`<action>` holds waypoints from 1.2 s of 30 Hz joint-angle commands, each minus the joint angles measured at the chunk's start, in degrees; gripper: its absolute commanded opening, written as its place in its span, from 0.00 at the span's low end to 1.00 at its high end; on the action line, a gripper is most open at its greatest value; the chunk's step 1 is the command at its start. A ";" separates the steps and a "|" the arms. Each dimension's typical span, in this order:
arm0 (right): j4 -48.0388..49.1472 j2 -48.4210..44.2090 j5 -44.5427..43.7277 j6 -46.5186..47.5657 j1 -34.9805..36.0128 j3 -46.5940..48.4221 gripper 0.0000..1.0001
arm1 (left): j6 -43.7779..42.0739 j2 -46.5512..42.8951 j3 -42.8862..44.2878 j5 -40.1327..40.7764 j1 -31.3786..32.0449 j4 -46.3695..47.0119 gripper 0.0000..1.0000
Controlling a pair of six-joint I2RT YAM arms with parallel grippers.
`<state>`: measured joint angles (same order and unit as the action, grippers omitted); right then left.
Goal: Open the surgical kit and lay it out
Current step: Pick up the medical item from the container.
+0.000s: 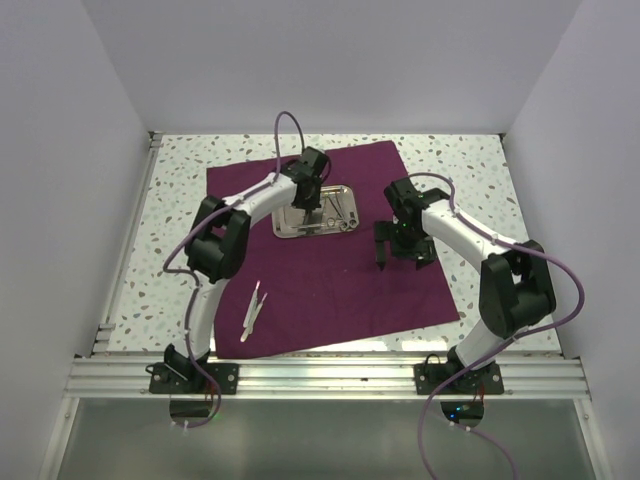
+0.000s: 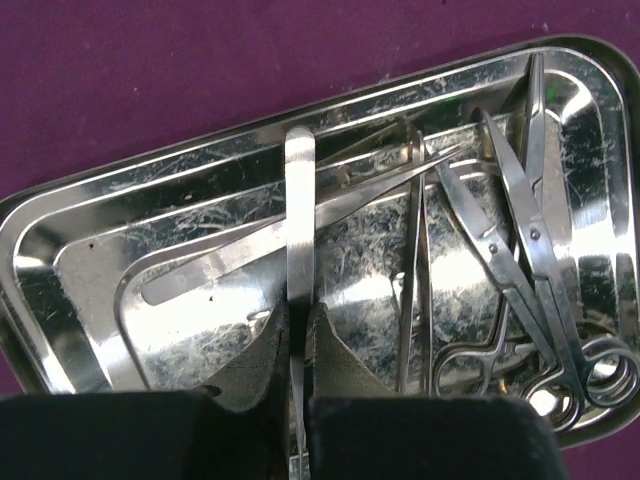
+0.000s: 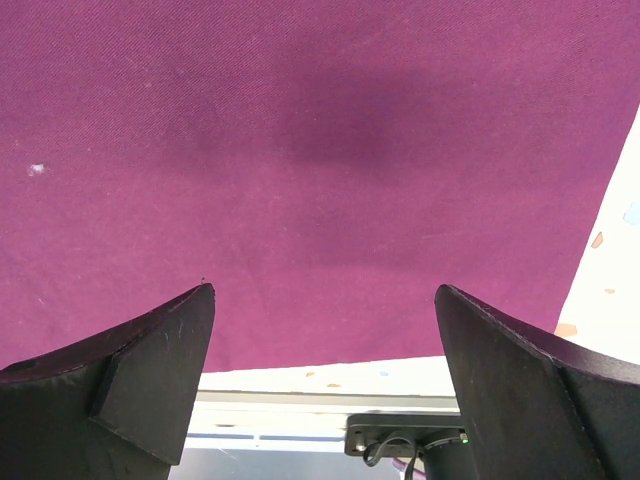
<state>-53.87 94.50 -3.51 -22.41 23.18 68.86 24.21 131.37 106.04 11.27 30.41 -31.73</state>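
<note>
Top external view shows the dark purple cloth (image 1: 330,285) already spread out flat on the speckled white tabletop (image 1: 170,180). The small shiny steel tray (image 1: 290,232) sits on the far part of the cloth. Two thin silver tools lie on the cloth near the front left corner, well apart from the tray. So the opening part looks done, and two tools look laid out.

The left claw (image 1: 306,197) is down in the tray. In the left wrist view its fingers are pinched tight on a long flat silver tool (image 2: 300,220) in the tray. It looks like the next one to come out. Beside it in the tray are the silver ring-handled scissors (image 2: 535,280), two pairs it seems, and a few more thin silver tools (image 2: 415,270). All of these have to go on the cloth too, so most of the job is left.

The right claw (image 1: 400,252) hangs over the bare cloth to the right of the tray. Its fingers are spread wide and hold nothing.
</note>
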 commanded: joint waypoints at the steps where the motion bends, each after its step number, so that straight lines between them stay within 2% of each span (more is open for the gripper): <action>1: -0.19 -0.28 -0.01 1.06 -0.24 1.54 0.96 | -2.06 -7.87 -3.90 -0.54 -0.27 3.94 0.00; 10: 0.25 -1.77 0.96 0.44 -0.24 0.14 0.96 | -2.58 -27.90 -23.57 -7.03 -0.27 19.84 0.00; 18: 0.52 -3.18 1.93 0.00 -0.24 -0.83 0.96 | -2.67 -37.41 -34.57 -15.91 -0.35 35.67 0.00; 21: 0.43 -3.79 1.93 0.00 -0.15 -1.10 0.96 | -2.15 -40.92 -37.74 -16.46 -0.27 40.59 0.00; 27: 0.69 -3.88 2.10 0.09 -0.24 -1.01 0.96 | -2.41 -39.09 -33.71 -13.31 -0.36 34.73 0.00; 28: 0.69 -3.97 2.10 0.18 -0.24 -0.92 0.96 | -2.15 -37.95 -31.09 -11.81 -0.27 28.97 0.00; 31: 0.78 -3.97 2.45 0.00 -0.15 -1.01 0.96 | -0.57 -36.28 -28.26 -7.41 -0.27 19.82 0.00; 33: 1.04 -4.06 2.80 -0.26 -0.15 -1.36 0.96 | 1.98 -37.23 -28.87 -5.65 -0.18 16.01 0.00; 36: 1.48 -4.15 3.33 -0.79 -0.15 -2.06 0.96 | 6.80 -41.17 -37.45 -5.29 0.43 13.54 0.00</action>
<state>-53.15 92.73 -1.74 -22.63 23.18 67.51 26.13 93.97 73.87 2.96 30.46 -10.63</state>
